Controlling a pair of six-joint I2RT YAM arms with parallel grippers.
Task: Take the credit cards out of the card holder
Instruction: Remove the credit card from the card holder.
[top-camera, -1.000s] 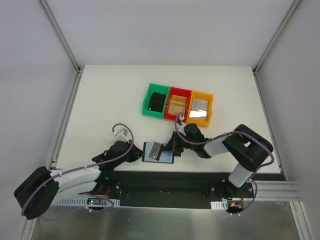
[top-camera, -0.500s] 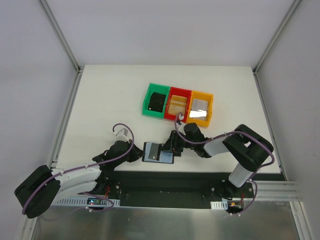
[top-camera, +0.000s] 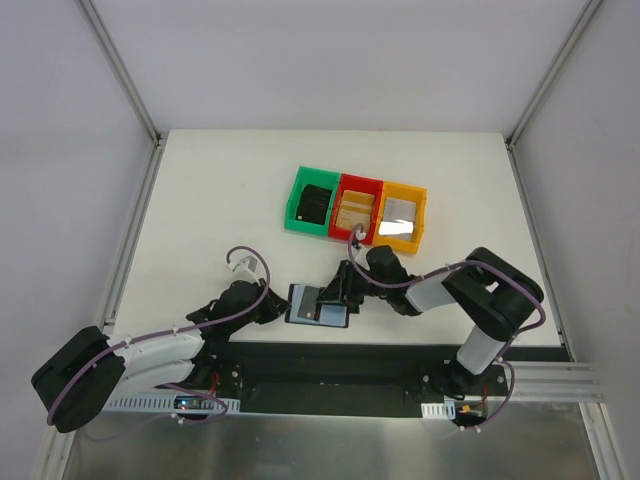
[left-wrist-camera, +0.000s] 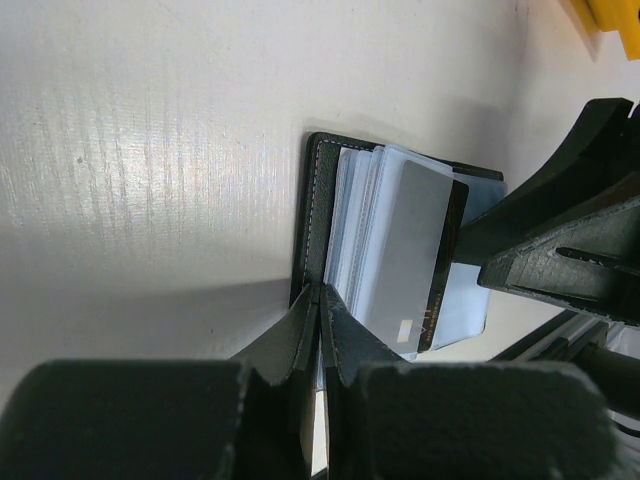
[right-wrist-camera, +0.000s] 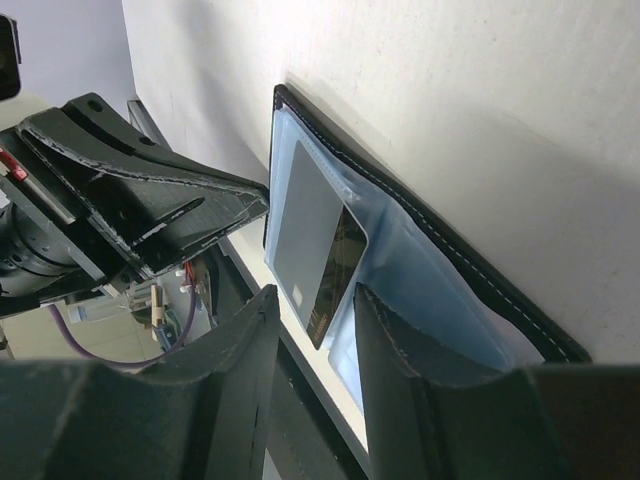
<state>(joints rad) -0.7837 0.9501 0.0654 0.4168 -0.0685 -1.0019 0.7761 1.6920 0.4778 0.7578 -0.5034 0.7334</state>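
The black card holder (top-camera: 340, 318) lies open near the table's front edge, its grey-blue lining (right-wrist-camera: 420, 270) facing up. A grey credit card (top-camera: 308, 300) with a dark stripe (right-wrist-camera: 338, 270) sticks partly out of a pocket. In the left wrist view my left gripper (left-wrist-camera: 320, 292) is shut on the card holder's (left-wrist-camera: 312, 200) left flap edge, beside the card (left-wrist-camera: 405, 250). My right gripper (right-wrist-camera: 314, 290) is open, with the card's (right-wrist-camera: 305, 220) free corner between its fingers and touching neither. From above, the left gripper (top-camera: 277, 305) and right gripper (top-camera: 336, 290) flank the holder.
Three bins stand in a row behind the holder: green (top-camera: 293, 207) with a black thing inside, red (top-camera: 360, 181) with a tan item, yellow (top-camera: 405, 188) with a grey item. The table's front edge (top-camera: 380, 345) runs just below the holder.
My right gripper has opened and let go of the card, which stays partly out of the holder. The left gripper has kept its grip.
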